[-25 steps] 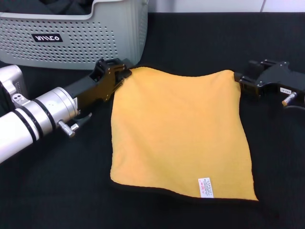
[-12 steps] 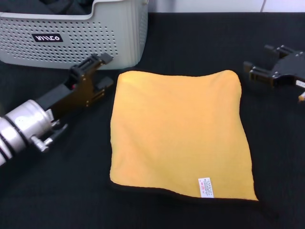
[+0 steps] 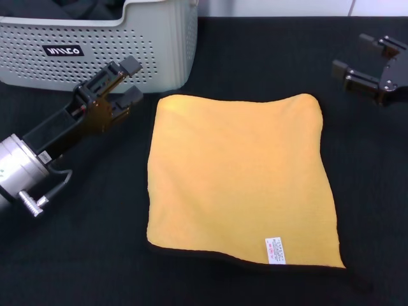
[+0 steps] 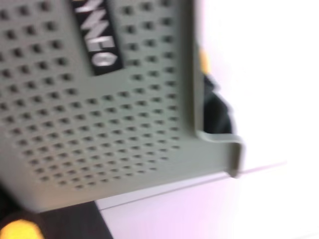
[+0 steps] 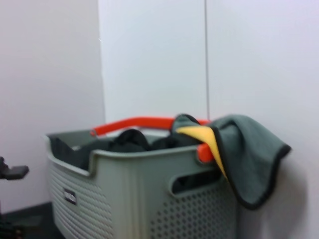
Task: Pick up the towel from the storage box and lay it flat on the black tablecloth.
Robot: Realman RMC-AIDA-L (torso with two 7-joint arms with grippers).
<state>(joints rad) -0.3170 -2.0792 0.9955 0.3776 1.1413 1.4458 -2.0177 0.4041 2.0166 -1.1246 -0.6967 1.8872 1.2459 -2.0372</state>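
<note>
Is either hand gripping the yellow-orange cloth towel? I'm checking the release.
No: in the head view the left hand and right hand are open, clear of the yellow-orange cloth towel.

Place: you're looking at a plain indoor test bench, lab-like.
Walls: bare white panels (image 5: pixel 149 59) with a seam.
Surface: black tablecloth (image 3: pixel 255 51) over the table.
Props: grey storage box (image 5: pixel 139 199) holding cloths.

Behind the work area I saw a plain white wall (image 5: pixel 149 55), split into panels by a thin vertical seam (image 5: pixel 206 55). It looked evenly lit. From the head camera only a narrow strip of that pale wall (image 3: pixel 274 7) showed along the far edge.
</note>
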